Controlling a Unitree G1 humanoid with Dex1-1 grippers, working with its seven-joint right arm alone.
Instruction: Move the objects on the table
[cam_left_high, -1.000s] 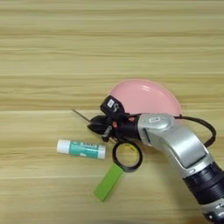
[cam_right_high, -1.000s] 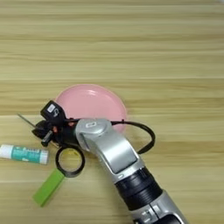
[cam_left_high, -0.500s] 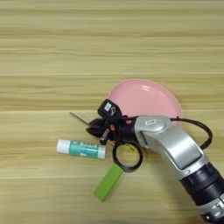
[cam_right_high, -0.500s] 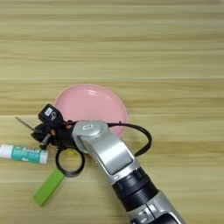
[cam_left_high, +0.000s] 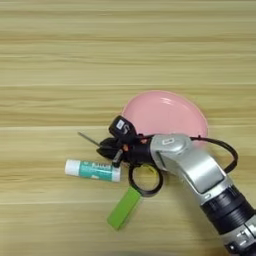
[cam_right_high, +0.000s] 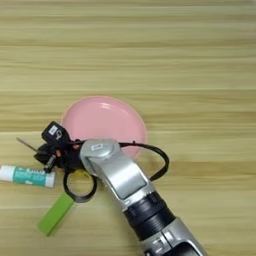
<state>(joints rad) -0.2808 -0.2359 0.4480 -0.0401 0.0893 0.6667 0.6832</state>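
Tool (cam_left_high: 111, 149), left eye view: black fingers low over the surface (cam_left_high: 60, 60), at the left rim of the pink plate (cam_left_high: 167, 112); they are shut, possibly on a thin thing. Screwdriver (cam_left_high: 89, 138): thin metal shaft juts up-left from under the tool, handle hidden. Glue stick (cam_left_high: 93, 170): white and teal, lying flat just below the tool, cap end to the left. Black ring (cam_left_high: 145, 181): flat, just right of the glue stick, under the silver forearm (cam_left_high: 192, 167). Green block (cam_left_high: 124, 208): below the ring, tilted.

Right eye view: tool (cam_right_high: 46, 154) at the plate's (cam_right_high: 107, 120) lower left edge. Screwdriver shaft (cam_right_high: 27, 145) points up-left. Glue stick (cam_right_high: 27, 176) partly cut by the left edge. Ring (cam_right_high: 80, 185) and green block (cam_right_high: 56, 214) below it.
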